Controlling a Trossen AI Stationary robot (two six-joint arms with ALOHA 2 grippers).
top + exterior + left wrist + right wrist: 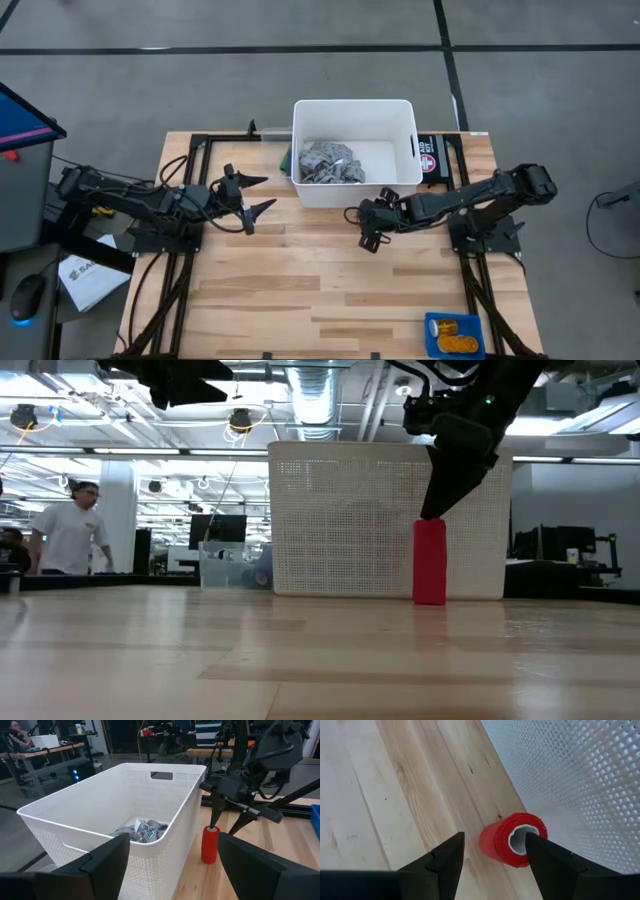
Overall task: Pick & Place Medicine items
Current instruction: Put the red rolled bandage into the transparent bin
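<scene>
Small orange medicine items [455, 335] lie in a blue tray [432, 322] at the table's near right corner, far from both grippers. A white bin [300, 150] at the far middle holds a grey rag [330, 163]. A red hollow cylinder [429, 560] stands upright on the table against the bin's near wall. My right gripper [362, 228] hangs open above it, slanting down. My left gripper [268, 192] waits open and level, above the table, left of the bin. My right gripper has one fingertip [214, 823] coming down from above onto the top rim [210, 828] of the red cylinder, beside its hollow [516, 840]. The other finger stands off to the side. Whether the tip touches the rim, I cannot tell.
A black and red box [432, 158] lies beside the bin's right side, and something green [286, 158] sits at its left. Bare wood stretches across the near half of the table. A person [68, 530] stands in the room beyond.
</scene>
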